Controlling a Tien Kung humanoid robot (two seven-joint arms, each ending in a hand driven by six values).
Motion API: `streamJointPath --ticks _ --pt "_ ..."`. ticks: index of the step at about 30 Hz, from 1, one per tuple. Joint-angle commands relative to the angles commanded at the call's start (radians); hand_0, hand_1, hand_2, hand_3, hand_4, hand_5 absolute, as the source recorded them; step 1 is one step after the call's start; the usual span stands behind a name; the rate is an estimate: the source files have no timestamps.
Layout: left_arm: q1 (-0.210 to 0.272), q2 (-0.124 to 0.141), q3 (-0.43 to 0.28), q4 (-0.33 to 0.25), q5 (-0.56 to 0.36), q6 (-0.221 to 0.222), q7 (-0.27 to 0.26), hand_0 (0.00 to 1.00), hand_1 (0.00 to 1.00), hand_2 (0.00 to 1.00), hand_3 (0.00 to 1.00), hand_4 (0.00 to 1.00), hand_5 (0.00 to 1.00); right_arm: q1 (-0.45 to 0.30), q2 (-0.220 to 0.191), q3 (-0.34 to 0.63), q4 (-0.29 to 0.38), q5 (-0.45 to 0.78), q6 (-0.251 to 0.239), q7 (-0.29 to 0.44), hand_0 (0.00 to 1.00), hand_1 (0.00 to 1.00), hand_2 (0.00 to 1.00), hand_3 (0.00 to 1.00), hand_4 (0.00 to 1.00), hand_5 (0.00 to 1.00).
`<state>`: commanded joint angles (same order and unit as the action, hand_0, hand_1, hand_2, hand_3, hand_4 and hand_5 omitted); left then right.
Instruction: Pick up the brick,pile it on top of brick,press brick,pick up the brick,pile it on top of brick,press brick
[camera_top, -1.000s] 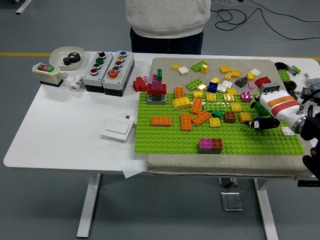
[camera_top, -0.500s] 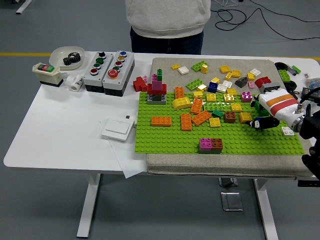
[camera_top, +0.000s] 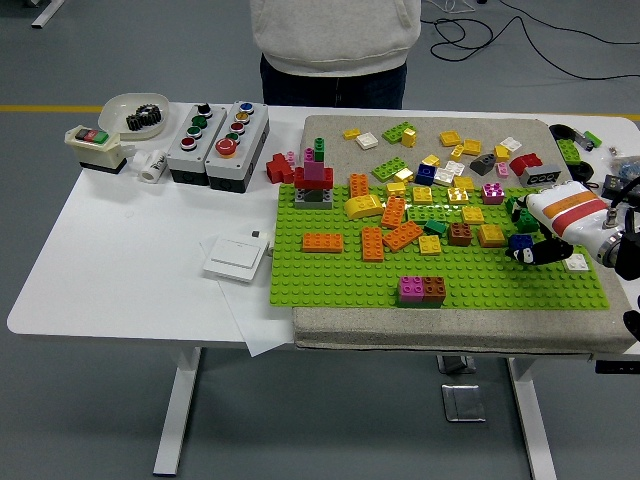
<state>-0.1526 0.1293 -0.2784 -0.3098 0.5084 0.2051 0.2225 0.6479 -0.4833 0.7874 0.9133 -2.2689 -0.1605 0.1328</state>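
My right hand (camera_top: 528, 249), white with an orange band and black fingers, reaches in from the right edge over the green baseplate (camera_top: 340, 280). Its fingers are beside a small dark blue brick (camera_top: 520, 242) on the plate's right part. A pink and brown pair of bricks (camera_top: 422, 290) sits joined near the plate's front middle. Orange bricks (camera_top: 372, 243) lie around the plate's centre. At the plate's back left stands a small tower of red, pink and green bricks (camera_top: 314, 180). My left arm is out of view.
Loose bricks (camera_top: 450, 150) are scattered on the grey mat behind the baseplate. Two button boxes (camera_top: 218, 130), a switch box (camera_top: 92, 148), a bowl with a gear (camera_top: 135, 112) and a white plate switch (camera_top: 236, 258) are on the left. A person (camera_top: 335, 40) stands at the far side.
My right hand has drawn back to the right by a small amount, and the dark blue brick has come into view. Nothing else has shifted.
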Motion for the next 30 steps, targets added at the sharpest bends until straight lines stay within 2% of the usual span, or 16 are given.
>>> streamJointPath --ticks 21,30 --pt "-0.003 -0.002 0.005 0.0 -0.01 0.001 -0.002 0.713 0.724 0.763 0.615 0.726 0.685 0.037 0.039 -0.01 -0.126 0.007 0.017 0.014 0.314 0.161 0.222 0.602 0.842 0.502" --pt "-0.006 -0.002 0.006 -0.001 -0.01 0.001 -0.002 0.712 0.724 0.763 0.614 0.726 0.685 0.045 0.05 -0.008 -0.152 0.01 0.019 0.015 0.315 0.162 0.218 0.604 0.843 0.505"
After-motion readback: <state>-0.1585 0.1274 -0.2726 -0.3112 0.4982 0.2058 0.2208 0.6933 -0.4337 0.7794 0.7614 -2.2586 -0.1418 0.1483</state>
